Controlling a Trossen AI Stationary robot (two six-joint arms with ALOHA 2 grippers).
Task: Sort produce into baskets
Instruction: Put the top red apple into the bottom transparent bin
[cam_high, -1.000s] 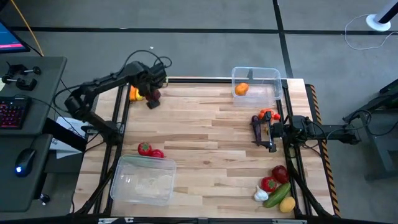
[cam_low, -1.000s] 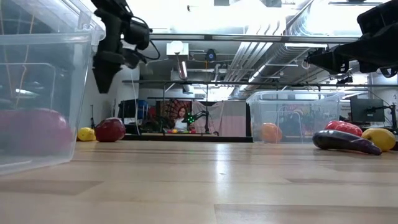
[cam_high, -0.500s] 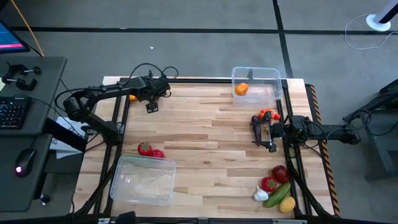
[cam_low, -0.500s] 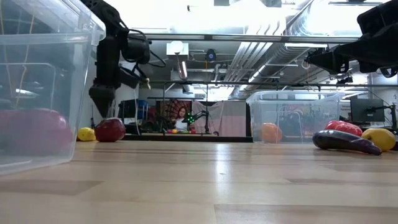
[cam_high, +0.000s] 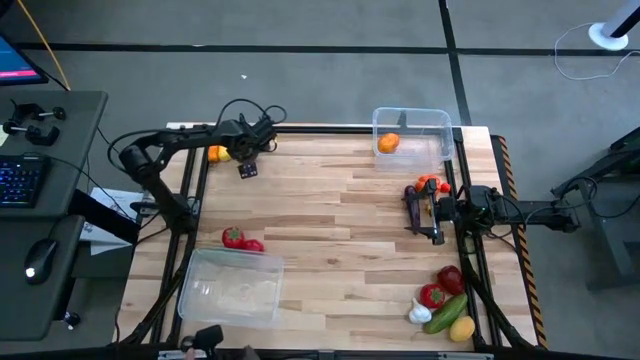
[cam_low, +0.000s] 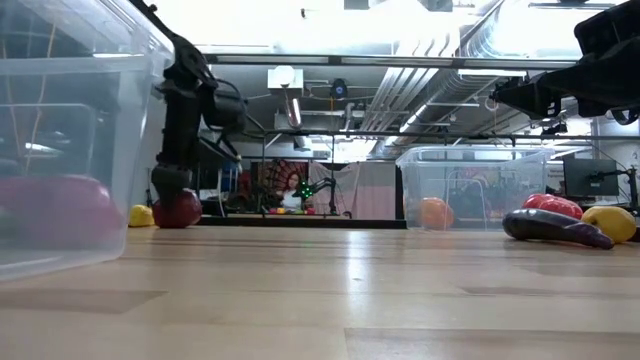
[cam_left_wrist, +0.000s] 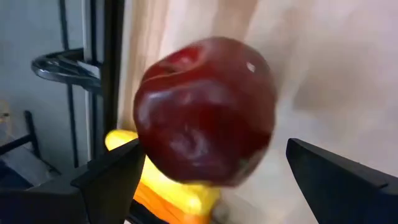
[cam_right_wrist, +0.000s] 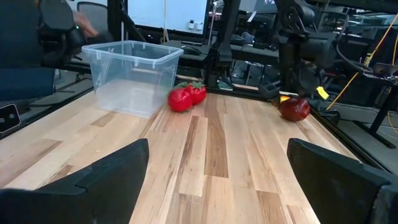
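Far tub (cam_high: 411, 132) holds orange fruit (cam_high: 389, 143); near tub (cam_high: 229, 288) empty. Left gripper (cam_high: 246, 168), fingers spread, has dropped lower around dark red apple (cam_left_wrist: 205, 111) at far-left edge. Right gripper (cam_high: 424, 212) spread, unmoved.

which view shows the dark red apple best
The left wrist view: the dark red apple fills the picture. The low view shows it small, and the right wrist view far off; in the high view the left gripper covers it.

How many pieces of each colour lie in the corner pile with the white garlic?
Red: 2, apple and tomato
White: 1, garlic
Green: 1, cucumber
Yellow: 1, lemon
Total: 5
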